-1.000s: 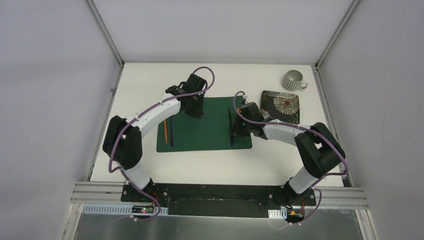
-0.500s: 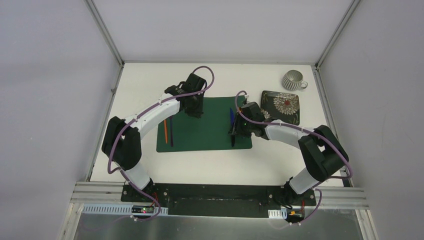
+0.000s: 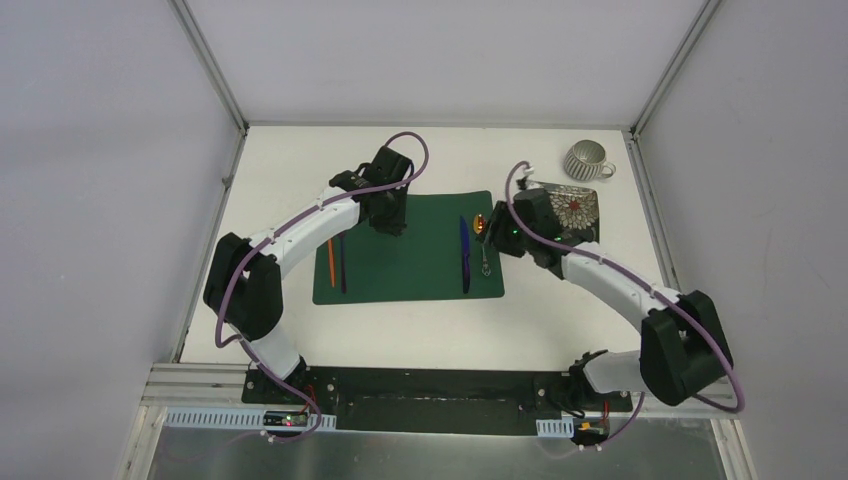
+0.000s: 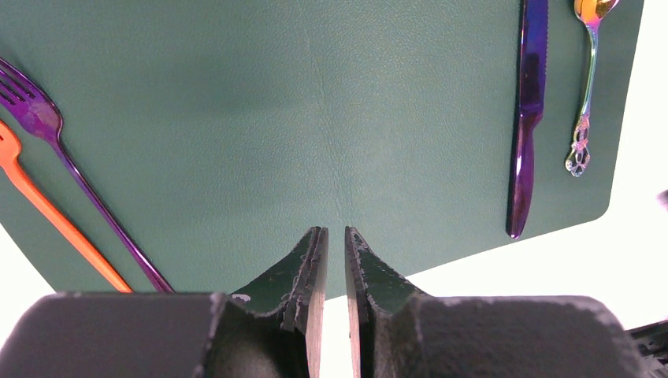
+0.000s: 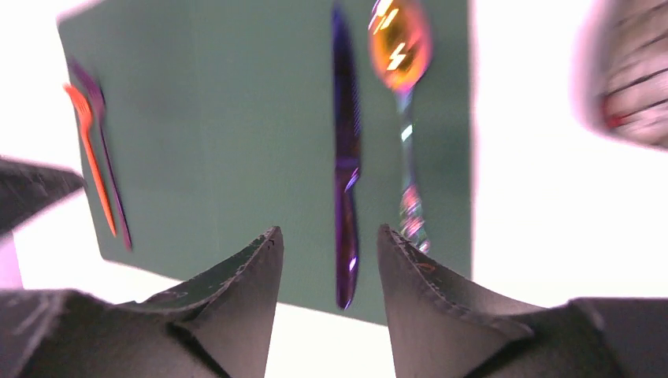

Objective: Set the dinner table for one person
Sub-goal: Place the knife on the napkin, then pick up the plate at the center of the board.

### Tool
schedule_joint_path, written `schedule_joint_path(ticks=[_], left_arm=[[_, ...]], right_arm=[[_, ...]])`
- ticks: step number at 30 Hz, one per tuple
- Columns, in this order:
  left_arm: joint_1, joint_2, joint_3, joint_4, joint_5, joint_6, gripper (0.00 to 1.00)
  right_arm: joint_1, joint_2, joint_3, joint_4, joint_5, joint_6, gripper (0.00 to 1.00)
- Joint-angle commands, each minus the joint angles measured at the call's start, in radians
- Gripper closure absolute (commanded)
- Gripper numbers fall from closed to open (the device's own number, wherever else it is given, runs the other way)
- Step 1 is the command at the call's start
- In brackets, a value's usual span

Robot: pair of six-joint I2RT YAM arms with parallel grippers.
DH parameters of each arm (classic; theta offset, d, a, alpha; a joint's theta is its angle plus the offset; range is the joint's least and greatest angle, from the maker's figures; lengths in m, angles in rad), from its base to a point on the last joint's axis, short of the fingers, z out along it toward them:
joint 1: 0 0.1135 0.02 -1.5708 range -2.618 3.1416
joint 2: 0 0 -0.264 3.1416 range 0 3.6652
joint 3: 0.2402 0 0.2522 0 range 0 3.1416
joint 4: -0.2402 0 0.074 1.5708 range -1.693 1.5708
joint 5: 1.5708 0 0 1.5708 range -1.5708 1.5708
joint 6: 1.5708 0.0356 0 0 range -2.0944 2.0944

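Right fingers (image 5: 264, 252), wide and empty, hang over the tabletop (image 3: 300, 160). The plate (image 3: 583, 212) rests on it just to their right, nearer this arm. Left fingers (image 4: 313, 256), nearly closed on nothing, are well apart from the plate.

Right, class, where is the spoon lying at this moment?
In the top view the spoon lies along the right edge of the green placemat, just right of the purple knife and left of the patterned plate.
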Motion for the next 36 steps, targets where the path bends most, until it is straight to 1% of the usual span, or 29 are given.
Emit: schedule_joint_path(ticks=[1,3,4,10,13,17,20,24,27,31,33,36], left_arm=[[-0.007,-0.052,0.013,0.005,-0.007,-0.001,0.84],[-0.007,-0.058,0.010,0.003,-0.010,0.004,0.84],[-0.007,-0.059,0.009,0.001,-0.011,0.005,0.84],[-0.007,-0.053,0.013,-0.004,-0.004,0.012,0.84],[-0.007,-0.051,0.017,-0.004,0.000,0.016,0.84],[-0.007,-0.049,0.018,-0.011,-0.002,0.024,0.84],[-0.007,-0.042,0.015,-0.012,0.005,0.027,0.84],[-0.007,-0.033,0.018,-0.012,0.013,0.029,0.84],[-0.007,-0.034,0.019,-0.013,0.015,0.029,0.84],[-0.007,-0.033,0.031,-0.003,0.013,0.021,0.84],[-0.007,-0.006,0.061,0.038,0.042,0.009,0.84],[-0.008,0.074,0.160,0.086,0.117,-0.012,0.84]], right_arm=[[-0.183,-0.124,-0.006,0.047,0.072,0.011,0.49],[-0.270,-0.186,-0.078,0.138,0.070,0.038,0.49],[-0.308,-0.206,-0.101,0.156,0.074,0.046,0.49],[-0.494,-0.280,-0.191,0.169,0.130,0.072,0.49],[-0.546,-0.295,-0.221,0.170,0.163,0.072,0.49],[-0.610,-0.328,-0.265,0.134,0.206,0.088,0.46],[-0.622,-0.385,-0.303,0.096,0.261,0.100,0.43],[-0.643,-0.413,-0.343,0.059,0.311,0.114,0.40],[-0.684,-0.403,-0.378,0.088,0.287,0.139,0.38],[-0.744,-0.340,-0.409,0.151,0.213,0.173,0.38],[-0.770,-0.307,-0.424,0.194,0.167,0.189,0.38],[-0.789,-0.269,-0.425,0.235,0.121,0.197,0.38]])
